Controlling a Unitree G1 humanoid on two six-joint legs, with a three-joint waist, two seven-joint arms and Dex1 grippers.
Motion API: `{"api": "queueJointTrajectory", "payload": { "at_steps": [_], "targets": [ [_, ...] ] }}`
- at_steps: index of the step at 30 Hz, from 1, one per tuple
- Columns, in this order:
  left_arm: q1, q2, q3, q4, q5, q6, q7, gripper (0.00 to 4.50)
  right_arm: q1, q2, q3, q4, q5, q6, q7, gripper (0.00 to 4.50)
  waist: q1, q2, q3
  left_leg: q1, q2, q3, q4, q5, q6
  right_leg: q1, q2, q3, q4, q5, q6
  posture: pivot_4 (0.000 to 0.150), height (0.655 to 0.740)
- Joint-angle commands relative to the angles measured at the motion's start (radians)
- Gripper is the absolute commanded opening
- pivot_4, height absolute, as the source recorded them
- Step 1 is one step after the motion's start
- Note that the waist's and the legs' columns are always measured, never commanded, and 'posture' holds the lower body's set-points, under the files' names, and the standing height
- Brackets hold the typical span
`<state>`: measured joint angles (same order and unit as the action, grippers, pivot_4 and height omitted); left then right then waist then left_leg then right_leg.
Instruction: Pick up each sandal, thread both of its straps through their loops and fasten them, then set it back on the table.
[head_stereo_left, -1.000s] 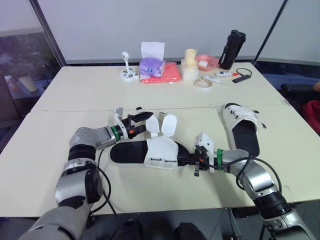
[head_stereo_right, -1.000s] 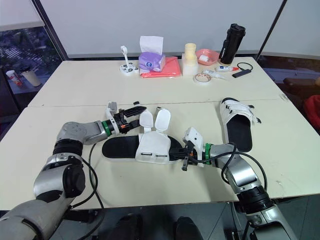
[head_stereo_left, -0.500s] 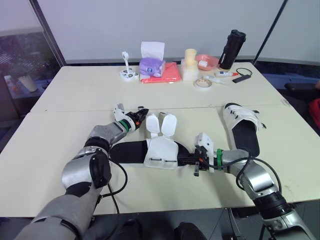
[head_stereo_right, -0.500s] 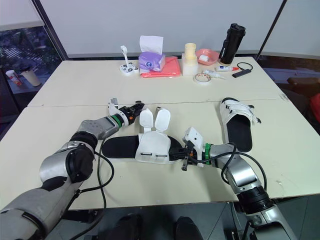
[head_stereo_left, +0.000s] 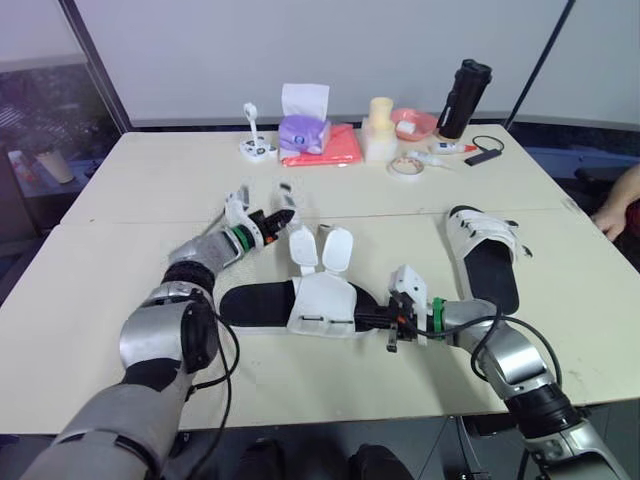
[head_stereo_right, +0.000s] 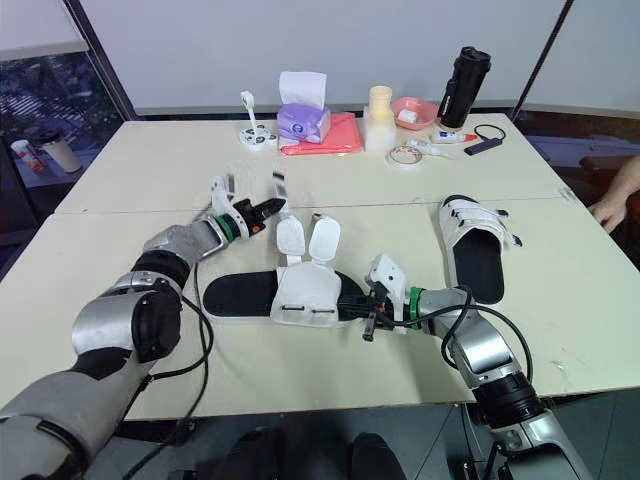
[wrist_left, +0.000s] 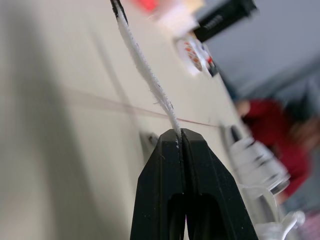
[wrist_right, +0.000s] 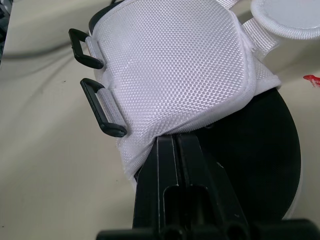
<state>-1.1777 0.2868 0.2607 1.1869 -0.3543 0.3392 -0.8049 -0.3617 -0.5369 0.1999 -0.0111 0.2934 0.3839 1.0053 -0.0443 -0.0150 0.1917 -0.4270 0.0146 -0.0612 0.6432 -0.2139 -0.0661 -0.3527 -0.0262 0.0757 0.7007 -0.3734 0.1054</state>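
Observation:
An open sandal (head_stereo_left: 325, 300) with a black sole and white mesh upper lies at the table's near middle. Its two rounded strap tabs (head_stereo_left: 337, 250) stand up, and its two black loops (wrist_right: 102, 107) hang free. My right gripper (head_stereo_left: 378, 320) is shut on the edge of the white upper (wrist_right: 170, 75). My left gripper (head_stereo_left: 282, 213) is just beyond the tabs to their left, shut on a thin white strip (wrist_left: 145, 65) with a dark tip. I cannot tell whether that strip belongs to the sandal. A second sandal (head_stereo_left: 485, 250) lies to the right with its straps across it.
Along the far side stand a tissue box (head_stereo_left: 304, 128) on a pink cloth (head_stereo_left: 335, 147), a cream container (head_stereo_left: 379, 128), a tape roll (head_stereo_left: 405, 167), a pink bowl (head_stereo_left: 414, 123) and a black bottle (head_stereo_left: 464, 97). A person's hand (head_stereo_left: 615, 208) rests at the right table edge.
My left gripper went from open to shut and moved away from the strap tabs toward the far left. A person's hand has come in at the right edge. The right gripper has not moved.

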Motion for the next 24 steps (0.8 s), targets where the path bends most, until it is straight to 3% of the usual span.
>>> {"api": "queueJointTrajectory", "payload": {
  "at_steps": [1, 7, 10, 13, 16, 23, 24],
  "targets": [
    [-0.011, 0.027, -0.137, -0.116, 0.142, -0.242, -0.119, 0.03, -0.004, 0.006, 0.007, 0.053, -0.046, -0.003, -0.036, 0.0, 0.0, 0.0, 0.0, 0.0, 0.0, 0.0, 0.0, 0.0, 0.0, 0.0, 0.0, 0.0, 0.0, 0.0, 0.0, 0.15, 0.74],
    [0.104, 0.142, -0.4, -0.294, 0.425, -0.867, -0.2, 0.03, -0.012, 0.002, 0.003, 0.097, -0.054, -0.034, -0.03, 0.0, -0.001, 0.0, 0.0, 0.001, 0.0, 0.001, -0.001, 0.0, 0.0, 0.0, 0.0, 0.001, -0.001, 0.0, 0.0, 0.15, 0.74],
    [0.155, 0.222, -0.496, -0.318, 0.57, -1.206, -0.141, 0.03, -0.017, 0.002, 0.004, 0.121, -0.056, -0.051, -0.028, 0.0, 0.002, 0.0, 0.0, 0.001, 0.0, 0.001, -0.001, 0.0, 0.0, 0.0, -0.001, 0.001, -0.001, 0.0, 0.0, 0.15, 0.74],
    [0.159, 0.273, -0.536, -0.284, 0.699, -1.451, 0.003, 0.03, -0.023, 0.004, 0.007, 0.137, -0.057, -0.061, -0.028, 0.0, 0.003, 0.0, 0.0, 0.001, 0.0, 0.0, -0.001, 0.0, 0.0, 0.001, -0.001, 0.001, -0.001, 0.0, 0.0, 0.15, 0.74],
    [0.157, 0.327, -0.547, -0.277, 0.914, -1.628, 0.235, 0.03, -0.026, 0.01, 0.013, 0.153, -0.06, -0.073, -0.031, 0.0, 0.003, 0.0, 0.0, 0.001, 0.0, 0.0, -0.001, 0.0, 0.0, 0.001, -0.001, 0.001, -0.001, 0.0, 0.0, 0.15, 0.74],
    [0.144, 0.401, -0.595, -0.292, 1.279, -1.729, 0.715, 0.03, -0.032, 0.018, 0.019, 0.168, -0.061, -0.086, -0.032, 0.0, 0.001, 0.0, 0.0, 0.001, 0.0, 0.0, -0.001, 0.0, 0.001, 0.001, -0.001, 0.001, -0.001, 0.0, 0.0, 0.15, 0.74],
    [0.143, 0.43, -0.629, -0.335, 1.386, -1.719, 0.842, 0.03, -0.032, 0.018, 0.019, 0.172, -0.062, -0.088, -0.031, 0.0, 0.001, 0.0, 0.0, 0.001, 0.0, 0.0, -0.001, 0.0, 0.001, 0.0, -0.001, 0.001, -0.001, 0.0, 0.0, 0.15, 0.74]
  ]
}}
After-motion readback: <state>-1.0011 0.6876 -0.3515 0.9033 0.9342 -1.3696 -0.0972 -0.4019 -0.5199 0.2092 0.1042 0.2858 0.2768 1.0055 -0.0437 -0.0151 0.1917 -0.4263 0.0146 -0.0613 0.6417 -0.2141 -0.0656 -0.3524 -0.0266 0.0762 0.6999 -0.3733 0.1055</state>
